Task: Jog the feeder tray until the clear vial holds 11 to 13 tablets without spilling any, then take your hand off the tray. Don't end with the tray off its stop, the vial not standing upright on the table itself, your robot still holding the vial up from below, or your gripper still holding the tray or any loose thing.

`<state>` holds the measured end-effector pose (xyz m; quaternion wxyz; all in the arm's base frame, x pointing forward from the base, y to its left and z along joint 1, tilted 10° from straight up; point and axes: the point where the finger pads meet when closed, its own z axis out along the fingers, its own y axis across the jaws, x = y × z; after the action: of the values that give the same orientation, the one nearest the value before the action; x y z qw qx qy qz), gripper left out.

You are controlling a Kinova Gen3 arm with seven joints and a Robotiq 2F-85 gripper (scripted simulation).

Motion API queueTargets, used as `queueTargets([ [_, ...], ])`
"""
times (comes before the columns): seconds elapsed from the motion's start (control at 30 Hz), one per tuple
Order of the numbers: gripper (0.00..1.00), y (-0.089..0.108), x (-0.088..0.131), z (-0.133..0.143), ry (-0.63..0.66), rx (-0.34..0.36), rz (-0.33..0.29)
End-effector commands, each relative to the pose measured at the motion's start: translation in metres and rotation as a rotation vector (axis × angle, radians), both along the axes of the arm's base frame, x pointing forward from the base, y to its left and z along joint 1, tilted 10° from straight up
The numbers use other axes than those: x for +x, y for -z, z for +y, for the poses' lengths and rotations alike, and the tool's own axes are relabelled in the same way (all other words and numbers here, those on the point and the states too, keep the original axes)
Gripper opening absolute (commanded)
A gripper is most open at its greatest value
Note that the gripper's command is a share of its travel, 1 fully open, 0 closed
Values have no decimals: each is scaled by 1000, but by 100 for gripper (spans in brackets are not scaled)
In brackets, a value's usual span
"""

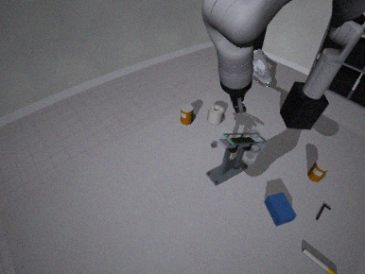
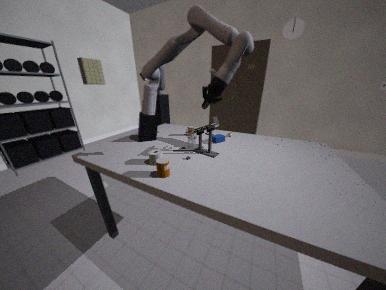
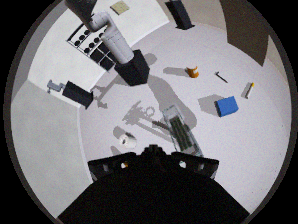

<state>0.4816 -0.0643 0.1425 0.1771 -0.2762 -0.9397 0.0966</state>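
Note:
The feeder tray [image 1: 243, 138] [image 2: 206, 128] [image 3: 184, 135] sits tilted on its grey stand [image 1: 226, 171] near the middle of the table. A pale clear vial [image 1: 255, 148] [image 2: 190, 135] stands at the tray's end; I cannot tell how many tablets it holds. My gripper [image 1: 238, 108] [image 2: 206, 102] [image 3: 153, 149] is shut and empty. It hangs in the air above and behind the tray, touching nothing.
An orange bottle [image 1: 187, 114] [image 2: 162, 168] and a white container [image 1: 216, 113] [image 2: 154, 157] stand left of the tray. A small grey piece [image 1: 214, 144] lies by the stand. A blue box [image 1: 280, 209] [image 3: 226, 106], a second orange bottle [image 1: 317, 172], a hex key [image 1: 322, 211] and a pen [image 1: 319, 261] lie to the right. The arm's black base [image 1: 303, 106] stands behind.

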Motion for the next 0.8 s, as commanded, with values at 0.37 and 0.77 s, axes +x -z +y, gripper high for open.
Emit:
queueTargets([
  [0.37,0,-34,53,9,-291,243,-357],
  [0.77,0,-57,77,16,-437,286,-515],
])
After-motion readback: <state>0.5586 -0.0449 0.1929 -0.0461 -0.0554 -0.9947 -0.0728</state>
